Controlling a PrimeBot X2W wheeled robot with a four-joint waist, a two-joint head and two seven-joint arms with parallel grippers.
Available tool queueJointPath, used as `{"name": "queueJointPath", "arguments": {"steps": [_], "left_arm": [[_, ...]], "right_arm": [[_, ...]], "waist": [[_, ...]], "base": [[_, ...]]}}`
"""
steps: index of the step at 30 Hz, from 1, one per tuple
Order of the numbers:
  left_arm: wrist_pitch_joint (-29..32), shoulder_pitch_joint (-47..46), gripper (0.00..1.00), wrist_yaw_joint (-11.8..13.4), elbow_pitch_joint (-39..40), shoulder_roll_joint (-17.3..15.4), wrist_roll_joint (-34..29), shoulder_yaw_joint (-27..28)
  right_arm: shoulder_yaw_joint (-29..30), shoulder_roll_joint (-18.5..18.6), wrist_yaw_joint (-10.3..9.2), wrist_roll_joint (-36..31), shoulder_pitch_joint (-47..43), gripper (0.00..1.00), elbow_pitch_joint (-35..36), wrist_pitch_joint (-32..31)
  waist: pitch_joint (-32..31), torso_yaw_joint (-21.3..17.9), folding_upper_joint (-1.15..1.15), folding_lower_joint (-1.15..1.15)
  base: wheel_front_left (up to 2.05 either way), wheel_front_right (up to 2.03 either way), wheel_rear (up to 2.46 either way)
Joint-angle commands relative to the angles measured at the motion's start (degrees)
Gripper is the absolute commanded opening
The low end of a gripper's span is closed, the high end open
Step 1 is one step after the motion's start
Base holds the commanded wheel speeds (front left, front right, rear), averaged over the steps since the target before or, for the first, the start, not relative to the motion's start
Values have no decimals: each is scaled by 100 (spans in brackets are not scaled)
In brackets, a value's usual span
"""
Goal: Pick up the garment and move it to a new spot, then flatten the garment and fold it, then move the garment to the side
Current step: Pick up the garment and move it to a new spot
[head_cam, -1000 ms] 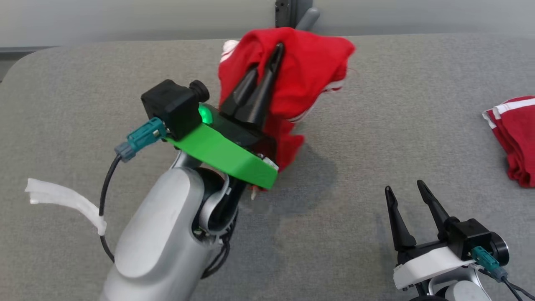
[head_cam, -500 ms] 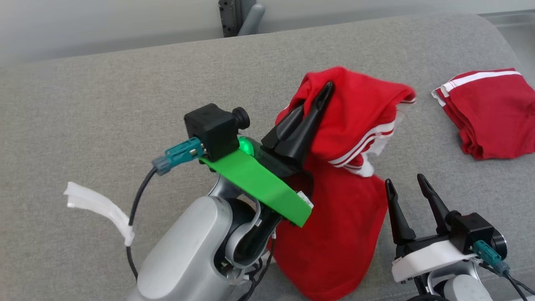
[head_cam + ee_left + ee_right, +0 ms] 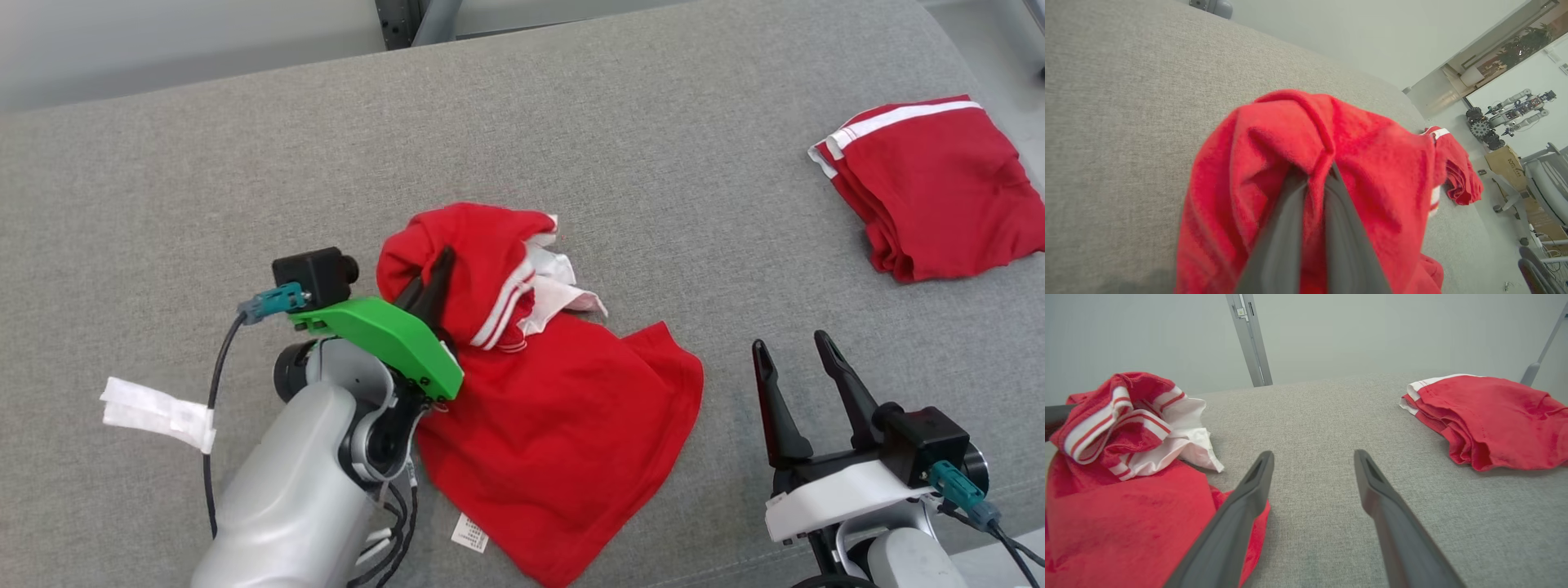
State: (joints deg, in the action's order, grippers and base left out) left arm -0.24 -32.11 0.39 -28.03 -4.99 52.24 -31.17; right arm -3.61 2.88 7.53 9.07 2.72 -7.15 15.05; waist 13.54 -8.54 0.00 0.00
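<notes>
Grips a bunched fold of the red garment [image 3: 563, 408] with the left gripper [image 3: 439, 265]. Presses the dark fingers [image 3: 1286, 228] together, cloth pinched between them and draped over the tips. Holds that raised bunch, white-striped trim showing, just 9 o'clock of centre on the grey cloth surface [image 3: 245, 163]. Rests the remainder of the garment on that surface, spread from centre toward 6 o'clock, with a white label [image 3: 469, 535] at the hem near 6. Holds the right gripper [image 3: 790, 343] wide open and empty at 4 o'clock, fingers pointing toward 12, near the garment's 3 o'clock edge but apart from it in the head view. At 2 o'clock, well apart: a second garment [image 3: 931, 188], red, folded. At 8 o'clock: a white strip [image 3: 155, 412] by the arm's cable.
</notes>
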Motion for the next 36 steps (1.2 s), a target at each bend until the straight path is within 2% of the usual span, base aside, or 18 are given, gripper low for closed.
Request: {"name": "queueJointPath", "arguments": {"steps": [1, 2, 3, 8, 13, 16, 20, 23, 25, 28, 29, 31, 36], "left_arm": [[-30, -103, 30, -65, -279, -43, 108, 92], [-60, -148, 49, -92, -400, -38, 142, 118], [-102, -196, 100, -108, -506, -26, 160, 138], [-338, -247, 100, -209, -670, -17, 50, 104], [-855, 190, 100, -205, -273, -283, -263, 10], [-1134, 683, 100, -39, 266, -552, -445, 47], [-1404, 1500, 100, 370, 1161, -988, -859, 168], [-1490, 2170, 100, 689, 1669, -1178, -1183, 437], [-1495, 2588, 100, 793, 1963, -1142, -1340, 713], [-1491, 3245, 100, 544, 2198, -1078, -1610, 1181], [-1490, 3596, 100, 330, 2252, -1000, -1784, 1542], [-1490, 3826, 100, 84, 2270, -1060, -2250, 1776], [-1491, 4229, 100, -346, 2303, -786, -2977, 2401]], "right_arm": [[29, 4, -8, 21, 17, 100, -12, 16], [40, 4, -8, 18, 2, 100, -16, 16], [53, 3, -8, 11, -14, 100, -27, 16], [103, 4, -8, -38, -112, 100, -71, 16], [162, 6, -8, -126, -207, 100, -31, 17], [289, 7, -8, -180, -324, 100, 38, 16], [565, 7, -8, -260, -529, 100, 185, 16], [792, 5, -8, -343, -705, 100, 300, 17], [917, 6, -8, -447, -840, 100, 341, 16], [1105, 13, -8, -527, -1037, 100, 355, 16], [1194, 24, -8, -566, -1139, 100, 345, 16], [1266, 62, -8, -582, -1175, 100, 333, 16], [1335, 76, -8, -623, -1229, 100, 249, 16]], "waist": [[13, -6, 0, 0], [10, 2, 0, 0], [4, 13, 0, 0], [-123, 92, 0, 0], [-432, 151, 0, 0], [-641, 221, 0, 0], [-843, 414, 0, 0], [-972, 610, 0, 0], [-1062, 730, 0, 0], [-1229, 915, 0, 0], [-1313, 1020, 0, 0], [-1341, 1103, 0, 0], [-1380, 1228, 0, 0]], "base": [[0, 0, 0], [0, 0, 0], [0, 0, 0], [0, 0, 0], [0, 0, 0], [0, 0, 0], [0, 0, 0], [0, 0, 0], [0, 0, 0], [0, 0, 0], [0, 0, 0], [0, 0, 0], [0, 0, 0]]}}
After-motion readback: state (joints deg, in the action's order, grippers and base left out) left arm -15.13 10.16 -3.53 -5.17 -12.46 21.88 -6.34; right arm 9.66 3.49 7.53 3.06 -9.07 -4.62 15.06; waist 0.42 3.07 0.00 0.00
